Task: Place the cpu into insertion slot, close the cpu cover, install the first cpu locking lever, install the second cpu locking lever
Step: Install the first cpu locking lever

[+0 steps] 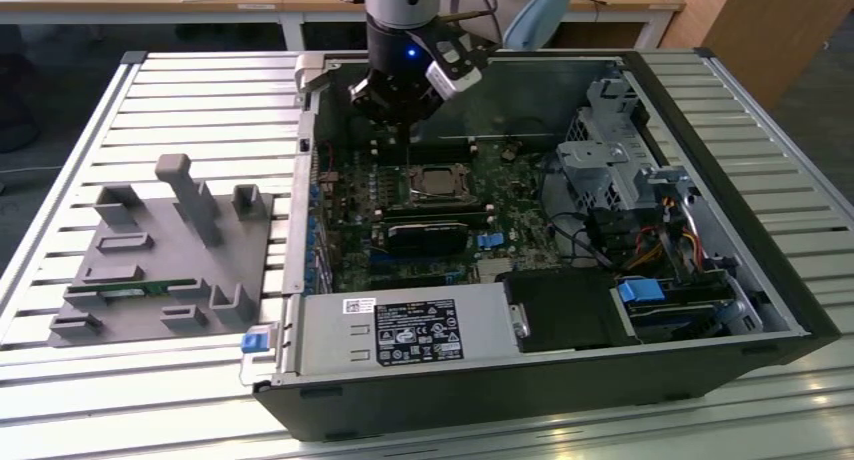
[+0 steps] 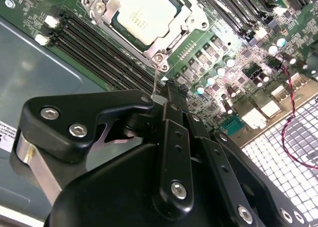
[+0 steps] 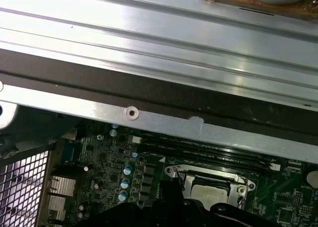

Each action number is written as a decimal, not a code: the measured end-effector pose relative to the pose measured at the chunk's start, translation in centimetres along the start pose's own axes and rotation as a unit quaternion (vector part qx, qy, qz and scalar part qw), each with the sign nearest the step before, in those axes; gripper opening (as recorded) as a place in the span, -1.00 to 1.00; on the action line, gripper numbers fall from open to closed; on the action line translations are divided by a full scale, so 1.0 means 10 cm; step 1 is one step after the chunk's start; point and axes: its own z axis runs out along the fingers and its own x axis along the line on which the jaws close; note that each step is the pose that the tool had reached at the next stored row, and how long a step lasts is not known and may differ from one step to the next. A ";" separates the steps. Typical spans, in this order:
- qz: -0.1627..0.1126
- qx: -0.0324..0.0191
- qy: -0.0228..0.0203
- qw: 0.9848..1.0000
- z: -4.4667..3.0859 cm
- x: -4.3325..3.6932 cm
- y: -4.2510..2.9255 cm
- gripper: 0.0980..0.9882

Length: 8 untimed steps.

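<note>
The cpu (image 2: pixel 145 14) is sitting in the insertion slot (image 1: pixel 416 180), with the cpu cover (image 2: pixel 130 42) lying down around it. The gripper (image 2: pixel 156 100) is hanging beside the socket corner, its fingers pinching the thin locking lever (image 2: pixel 156 80).

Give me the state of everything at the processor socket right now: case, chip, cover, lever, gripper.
Case: lying on its side, side panel off, inside open.
Chip: in place, metal top up.
Cover: down flat around the chip.
Lever: standing up from the cover's corner, not latched down.
Gripper: inside the case, tip at the lever's free end.
</note>
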 end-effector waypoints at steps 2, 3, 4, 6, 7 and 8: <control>0.000 0.000 0.000 1.000 0.000 -0.003 -0.001 -0.98; 0.000 0.000 0.000 1.000 0.000 -0.005 -0.001 -0.98; 0.000 0.000 0.000 1.000 0.000 -0.008 -0.001 -0.98; 0.000 0.000 0.000 1.000 0.000 -0.013 -0.002 -0.98; 0.000 0.000 0.000 1.000 0.000 -0.016 -0.003 -0.98; 0.000 0.000 0.000 1.000 0.000 -0.019 -0.003 -0.98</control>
